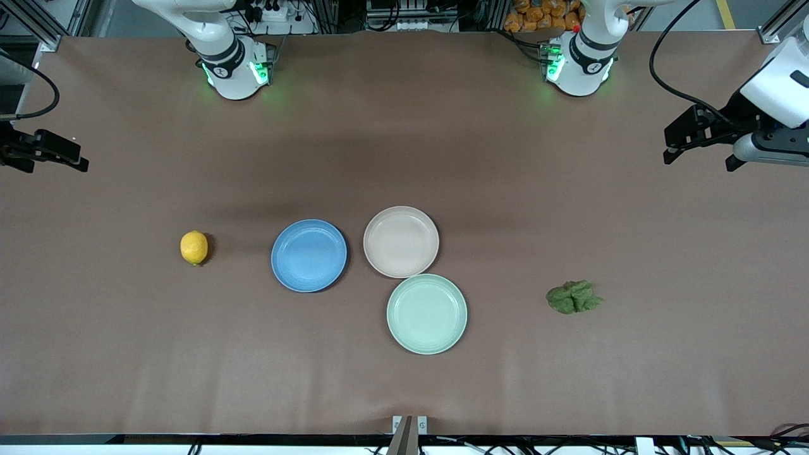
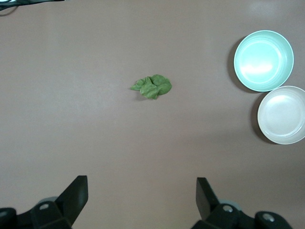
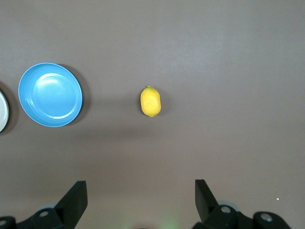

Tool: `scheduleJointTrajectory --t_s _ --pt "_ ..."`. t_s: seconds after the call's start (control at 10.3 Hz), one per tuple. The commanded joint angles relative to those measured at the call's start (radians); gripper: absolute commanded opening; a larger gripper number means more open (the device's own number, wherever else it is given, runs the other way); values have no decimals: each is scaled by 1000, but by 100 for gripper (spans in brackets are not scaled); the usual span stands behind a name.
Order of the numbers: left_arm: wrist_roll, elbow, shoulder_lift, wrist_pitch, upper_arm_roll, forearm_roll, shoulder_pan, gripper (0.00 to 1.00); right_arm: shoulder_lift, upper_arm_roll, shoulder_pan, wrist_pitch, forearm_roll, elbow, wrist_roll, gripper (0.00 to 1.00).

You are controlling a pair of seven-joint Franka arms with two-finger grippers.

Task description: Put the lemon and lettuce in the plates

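Even, soft overhead light fills my table (image 1: 126,354); shadows stay faint, falling toward three o'clock of the lemon (image 1: 194,248). My mint-green plate (image 2: 263,60) carries mild glare. Green lamps glow at twelve o'clock. Focus is sharp throughout.

in the right wrist view the round pale beige-pink plate (image 3: 2,112) is cut off at the edge, only a sliver showing. both black two-finger grippers, right (image 3: 140,200) and left (image 2: 141,198), show fingertips only.

Mint-green plate (image 1: 426,314) on brown table (image 1: 632,379)
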Motion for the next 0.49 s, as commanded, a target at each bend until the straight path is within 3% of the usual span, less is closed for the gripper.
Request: scheduleJointTrajectory --t_s 0.0,0.39 --pt "16 1 4 18 -4 25 1 100 7 12 -17 -16 6 20 4 100" --pt "16 -2 38 24 -2 25 2 100 7 12 -15 -16 6 20 4 100"
